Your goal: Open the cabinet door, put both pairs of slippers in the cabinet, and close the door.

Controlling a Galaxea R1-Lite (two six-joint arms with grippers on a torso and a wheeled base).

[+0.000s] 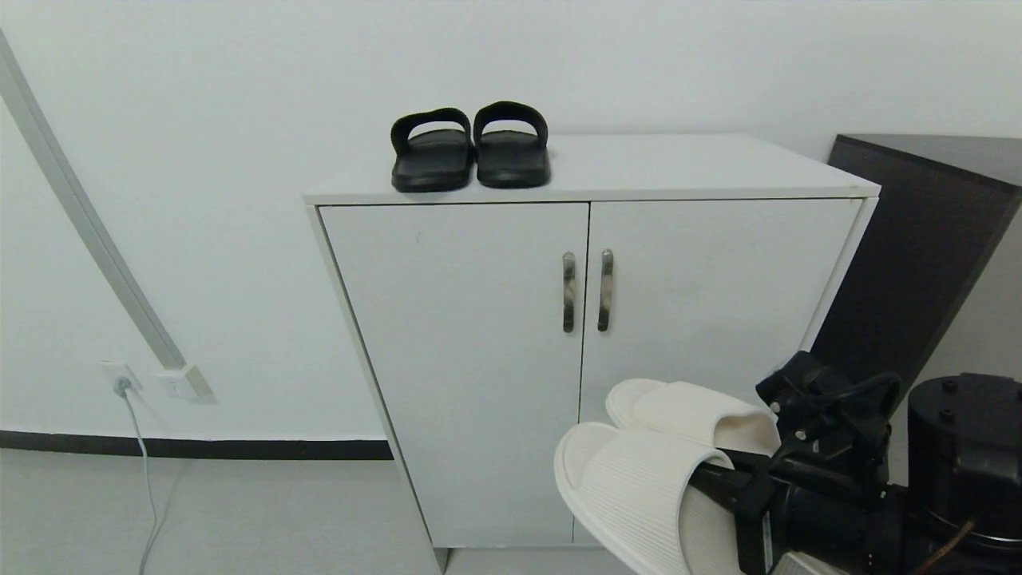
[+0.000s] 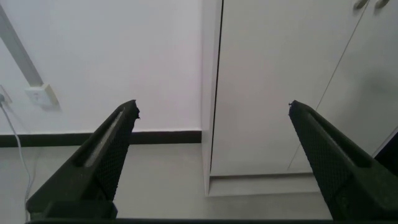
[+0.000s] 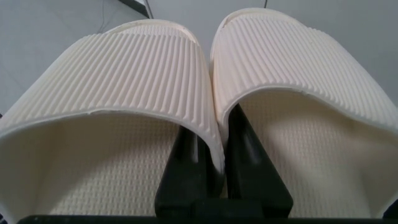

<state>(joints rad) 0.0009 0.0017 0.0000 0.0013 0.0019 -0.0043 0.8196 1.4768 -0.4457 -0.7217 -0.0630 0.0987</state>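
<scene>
The white cabinet [image 1: 479,359] stands against the wall with both doors closed; its two metal handles [image 1: 587,291] meet at the middle. A black pair of slippers [image 1: 469,148] rests on the cabinet top, at the left. Low in front of the right door, my right gripper [image 1: 718,475] is shut on the white ribbed slippers [image 1: 655,463], toes pointing left. In the right wrist view its fingers [image 3: 245,149] reach inside the white slippers [image 3: 124,68] and pinch their inner sides together. My left gripper [image 2: 212,109] is open and holds nothing, facing the cabinet's lower left corner [image 2: 280,81].
A dark cabinet [image 1: 918,263] stands directly right of the white one. A wall socket with a hanging cable [image 1: 120,379] and a slanted grey conduit [image 1: 80,216] are on the wall to the left. Grey floor [image 1: 200,511] lies open left of the cabinet.
</scene>
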